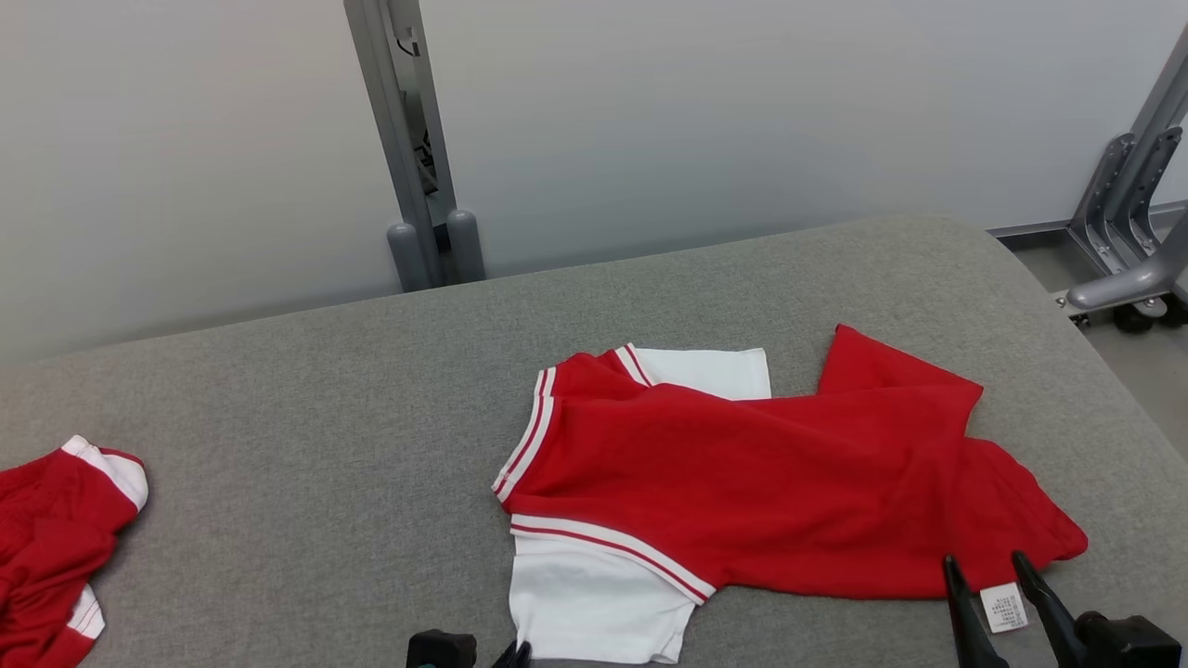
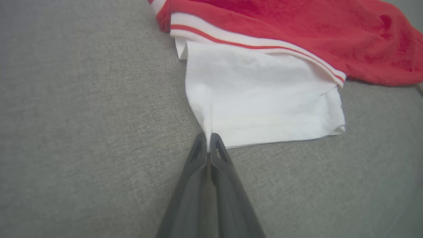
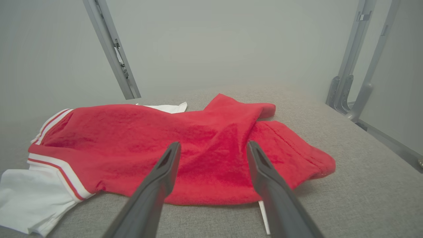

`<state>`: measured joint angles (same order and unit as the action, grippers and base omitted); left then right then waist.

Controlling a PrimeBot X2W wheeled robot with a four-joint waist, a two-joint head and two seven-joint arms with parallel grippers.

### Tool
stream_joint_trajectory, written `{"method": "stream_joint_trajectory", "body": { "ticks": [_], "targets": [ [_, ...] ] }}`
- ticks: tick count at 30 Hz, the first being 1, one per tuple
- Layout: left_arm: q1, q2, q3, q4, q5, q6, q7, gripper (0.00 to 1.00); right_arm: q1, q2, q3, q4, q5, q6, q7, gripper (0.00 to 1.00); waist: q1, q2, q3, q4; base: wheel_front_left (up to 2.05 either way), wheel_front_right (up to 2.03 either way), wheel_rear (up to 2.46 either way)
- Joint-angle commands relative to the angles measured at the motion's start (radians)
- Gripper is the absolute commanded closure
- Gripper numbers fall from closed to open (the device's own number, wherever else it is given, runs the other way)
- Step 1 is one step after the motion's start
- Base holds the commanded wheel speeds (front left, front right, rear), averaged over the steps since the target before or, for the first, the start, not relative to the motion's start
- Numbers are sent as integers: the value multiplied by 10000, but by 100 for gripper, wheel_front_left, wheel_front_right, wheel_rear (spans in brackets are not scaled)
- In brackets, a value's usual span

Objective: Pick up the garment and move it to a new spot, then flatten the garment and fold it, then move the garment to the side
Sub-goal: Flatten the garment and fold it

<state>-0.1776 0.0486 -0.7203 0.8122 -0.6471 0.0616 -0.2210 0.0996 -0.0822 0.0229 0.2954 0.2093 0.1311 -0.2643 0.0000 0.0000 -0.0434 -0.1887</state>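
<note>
Likely flattening: left end effector (image 2: 208, 136) clamped on shirt (image 1: 742, 482) sleeve (image 2: 261, 96) corner. Right end effector (image 3: 213, 147) apart above hem (image 3: 214, 200), should grip next.

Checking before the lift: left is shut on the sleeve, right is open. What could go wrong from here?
1. The left gripper pinches only the corner of the sleeve; the cloth may slip out on lifting.
2. The right gripper stands open at the bunched, folded-over end of the shirt; it could catch several layers, or just the label.

Garment (image 1: 742, 482) on table's (image 1: 306, 417) right half
</note>
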Motion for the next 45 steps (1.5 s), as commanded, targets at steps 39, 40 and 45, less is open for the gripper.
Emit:
{"method": "stream_joint_trajectory", "body": {
  "ticks": [39, 40, 45],
  "targets": [
    [376, 438, 1313, -1611, 499, 174, -455, 100, -2792, -1868, 462, 5872, 3082, -5, -25, 100, 0, 0, 165, 748, 0, 0, 0],
    [404, 418, 1465, -1805, 406, 127, -455, 100, -2778, -1903, 430, 5744, 3074, -5, -25, 100, 0, 0, 132, 758, 0, 0, 0],
    [557, 311, 2575, -3319, -150, -322, -454, 100, -2602, -2090, 172, 4404, 3218, -5, -18, 100, 0, 0, -89, 761, 0, 0, 0]
  ]
}}
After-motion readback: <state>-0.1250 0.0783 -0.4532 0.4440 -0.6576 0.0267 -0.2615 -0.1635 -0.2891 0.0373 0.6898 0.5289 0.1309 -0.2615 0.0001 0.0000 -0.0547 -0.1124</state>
